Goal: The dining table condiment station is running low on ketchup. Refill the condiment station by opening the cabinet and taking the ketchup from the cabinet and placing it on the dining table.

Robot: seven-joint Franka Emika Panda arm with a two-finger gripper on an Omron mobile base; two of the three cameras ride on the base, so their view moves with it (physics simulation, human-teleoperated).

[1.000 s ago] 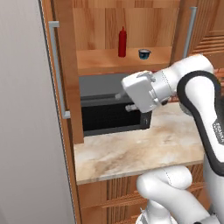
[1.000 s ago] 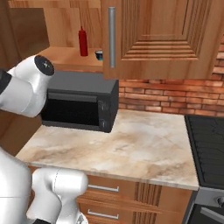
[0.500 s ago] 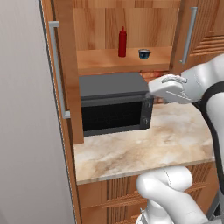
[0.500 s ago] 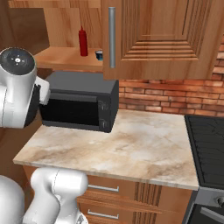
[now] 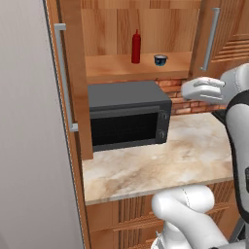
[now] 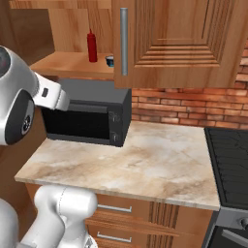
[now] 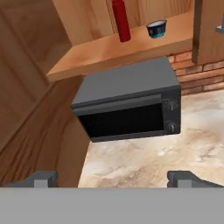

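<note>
The cabinet (image 5: 73, 97) stands open, its left door swung out with a grey bar handle. On its light wood shelf (image 7: 109, 51) stands the ketchup (image 5: 136, 47) (image 6: 91, 46) (image 7: 121, 19), a slim red bottle, upright. My gripper (image 7: 113, 177) is open, its two tips wide apart with nothing between them. It looks down at the shelf from in front of and above it, well short of the bottle. My white hand (image 5: 203, 90) hovers right of the microwave, under the right door. The dining table is out of view.
A small blue bowl (image 5: 160, 60) (image 7: 156, 28) sits on the shelf right of the bottle. A black microwave (image 5: 129, 116) (image 6: 87, 116) stands on the marble counter (image 6: 160, 160) below. The right cabinet door (image 6: 179, 43) is closed. A stove (image 6: 227, 155) lies at the far right.
The hand has swung from in front of the microwave to the right and slightly up, clearing the microwave's front. Bottle, bowl and doors have not moved.
</note>
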